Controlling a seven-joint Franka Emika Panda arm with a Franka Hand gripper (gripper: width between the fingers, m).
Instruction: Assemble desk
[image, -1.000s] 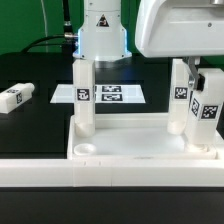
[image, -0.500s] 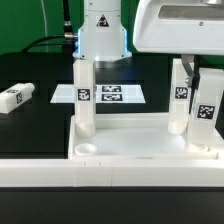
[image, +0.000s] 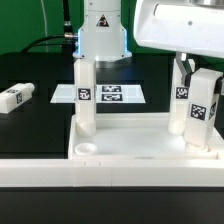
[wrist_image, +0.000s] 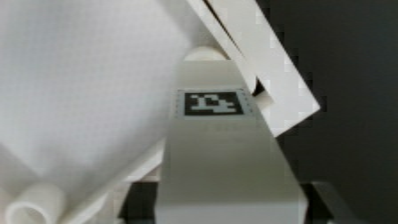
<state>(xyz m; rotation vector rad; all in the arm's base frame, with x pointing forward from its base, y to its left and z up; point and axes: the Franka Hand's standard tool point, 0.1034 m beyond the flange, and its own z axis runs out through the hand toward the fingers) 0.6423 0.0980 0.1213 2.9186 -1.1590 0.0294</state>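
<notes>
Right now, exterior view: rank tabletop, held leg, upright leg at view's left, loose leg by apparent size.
1. tabletop
2. held leg, nearer the camera
3. upright leg at view's left; same kind of part, so 2 versus 3 unsure
4. loose leg, possibly cropped by the frame edge

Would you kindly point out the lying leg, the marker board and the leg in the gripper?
lying leg (image: 16, 97): exterior view, its tagged top face.
marker board (image: 110, 95): exterior view, its printed middle.
gripped leg (image: 204, 110): exterior view, its tag.
</notes>
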